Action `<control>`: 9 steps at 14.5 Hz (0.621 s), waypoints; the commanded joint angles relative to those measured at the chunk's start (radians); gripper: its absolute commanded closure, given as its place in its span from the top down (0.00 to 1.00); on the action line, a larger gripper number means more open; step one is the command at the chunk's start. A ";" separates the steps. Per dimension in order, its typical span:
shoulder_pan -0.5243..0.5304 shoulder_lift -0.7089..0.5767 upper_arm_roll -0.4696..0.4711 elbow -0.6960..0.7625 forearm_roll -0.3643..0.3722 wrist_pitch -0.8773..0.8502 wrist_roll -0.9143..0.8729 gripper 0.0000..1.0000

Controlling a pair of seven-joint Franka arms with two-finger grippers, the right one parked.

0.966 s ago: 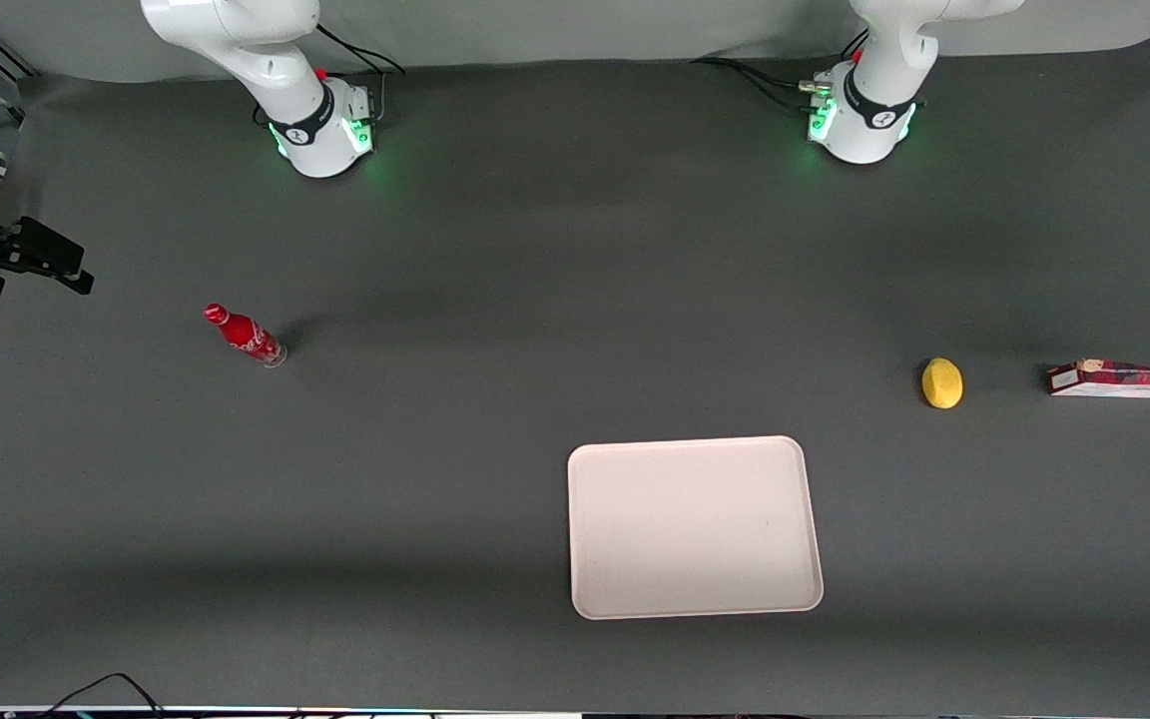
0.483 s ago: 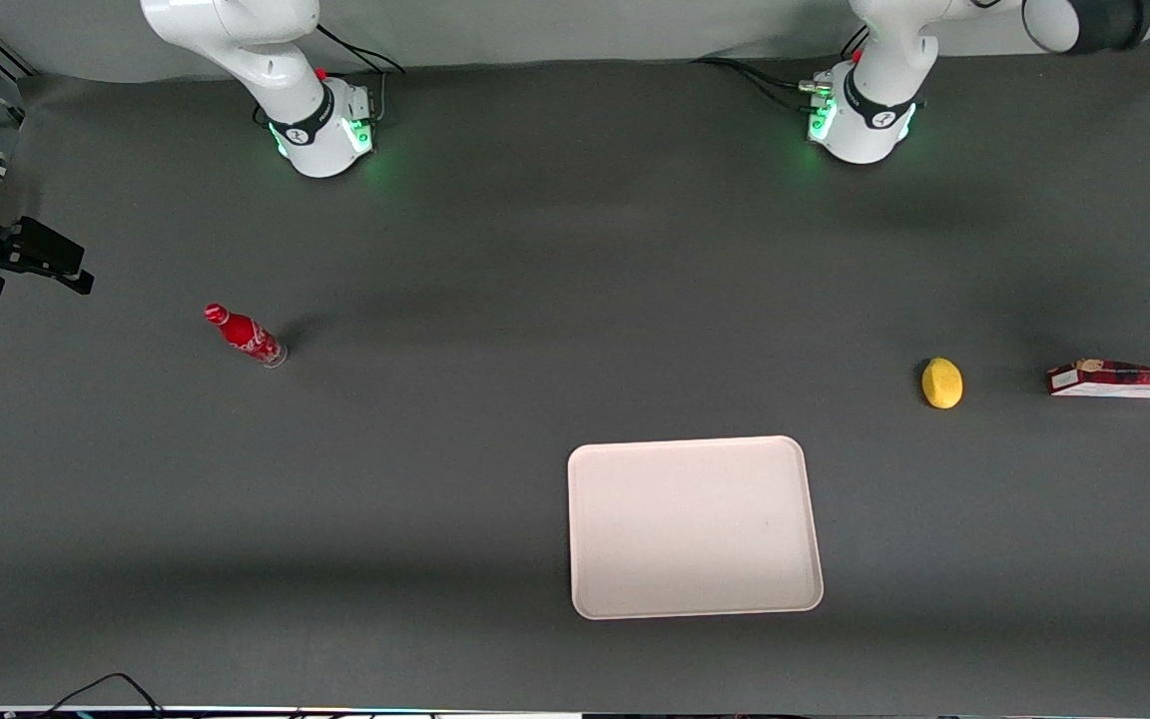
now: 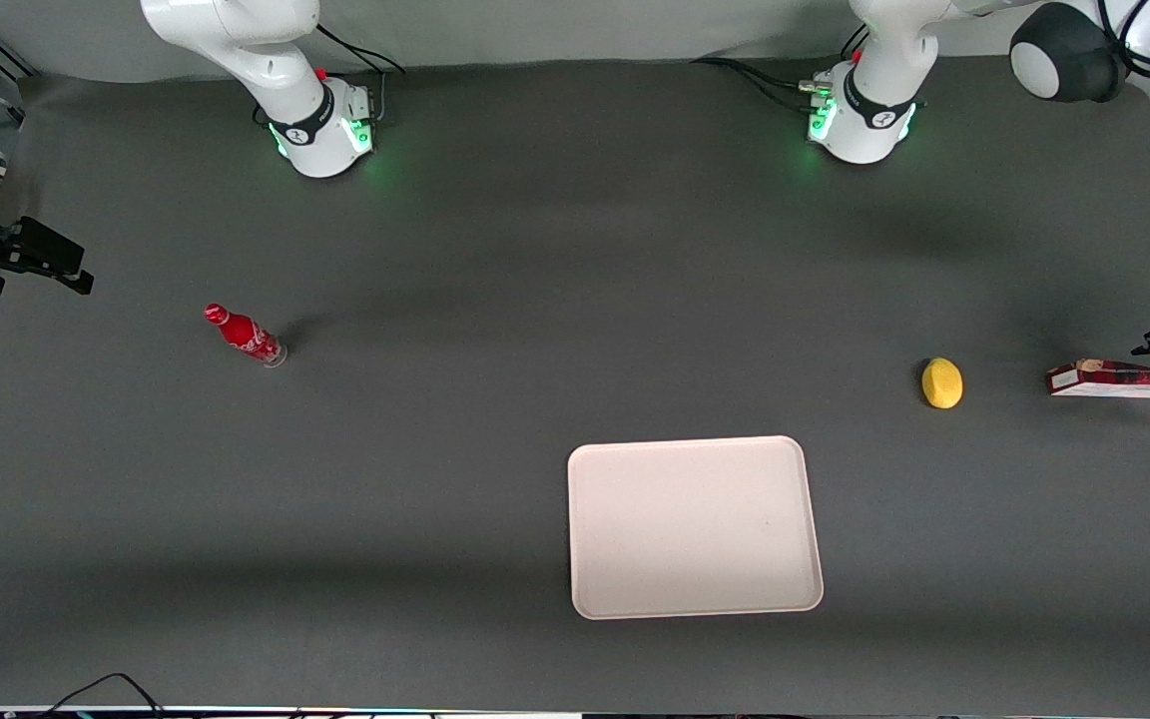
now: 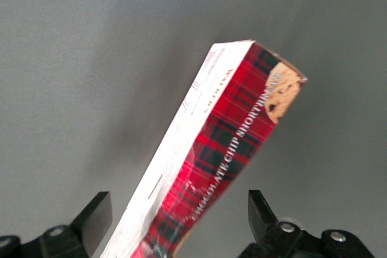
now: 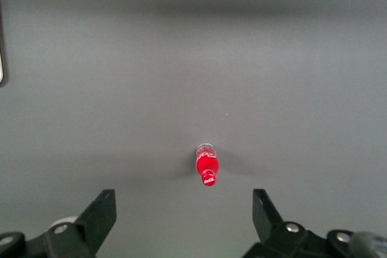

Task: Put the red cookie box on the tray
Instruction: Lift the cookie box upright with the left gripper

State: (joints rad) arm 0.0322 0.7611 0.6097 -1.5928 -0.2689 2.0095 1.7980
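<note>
The gripper (image 4: 175,225) hangs spread wide over the red cookie box (image 4: 224,155), one finger (image 4: 94,219) on either side, not touching. The box lies on the table (image 3: 535,250) near the lemon (image 3: 941,382), at about two o'clock from the tray (image 3: 695,526).

One red cookie box (image 3: 1106,378), one tray (image 3: 695,527), one lemon (image 3: 941,383) (yellow), one red bottle (image 3: 245,335).

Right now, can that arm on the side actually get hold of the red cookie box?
Probably yes. The gripper hangs over one end of the red cookie box with its fingers open on either side of it, and nothing else lies between them. The lemon sits well apart.
</note>
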 commanded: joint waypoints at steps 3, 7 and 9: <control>-0.002 0.084 0.015 0.004 -0.116 0.057 0.052 0.13; -0.012 0.075 0.015 0.040 -0.112 -0.013 -0.005 0.00; -0.015 0.075 0.022 0.104 -0.101 -0.113 -0.043 0.00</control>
State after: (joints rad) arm 0.0311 0.8375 0.6129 -1.5610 -0.3651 2.0174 1.8087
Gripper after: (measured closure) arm 0.714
